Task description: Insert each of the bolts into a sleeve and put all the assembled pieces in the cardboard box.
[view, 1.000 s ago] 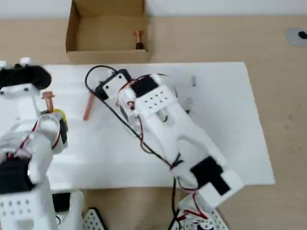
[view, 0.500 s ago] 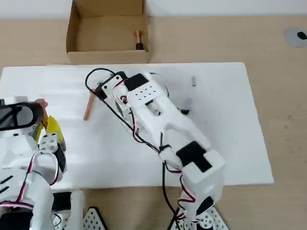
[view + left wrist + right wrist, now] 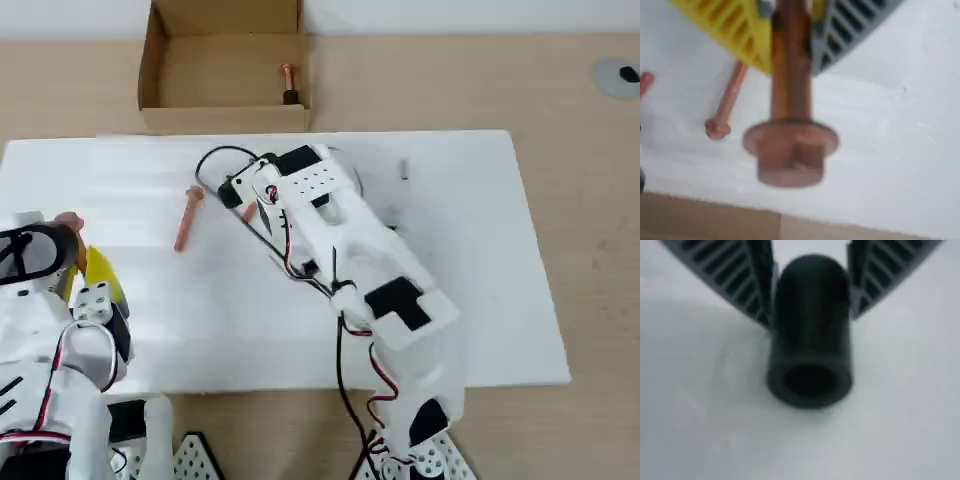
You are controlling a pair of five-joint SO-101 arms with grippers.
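The left claw [image 3: 792, 67] is clenched on a copper bolt [image 3: 790, 135], gripping the shank with the flanged head sticking out past the fingertips. The right claw [image 3: 810, 317] is clenched on a black sleeve [image 3: 811, 355], whose open bore points away from the claw. Whether the sleeve rests on the white sheet [image 3: 480, 300] or hangs just above it is hard to say from that close view.

Over the last second the left arm has drawn back toward its own base, carrying its bolt away from the middle of the sheet. The right arm has swung its elbow round, leaving its claw over much the same patch. A second, loose bolt [image 3: 186, 218] lies on the sheet between the two claws, nearer the right one, and its head now shows where cable and arm covered it before.

So each arm holds one half of a pair, but the halves are well apart and not lined up (insertion has not begun). The cardboard box [image 3: 152, 70] sits beyond the right claw, off the sheet on the tabletop [image 3: 580, 200]. It holds one assembled piece [image 3: 288, 82], so by my reckoning at least two bolts are still to do.
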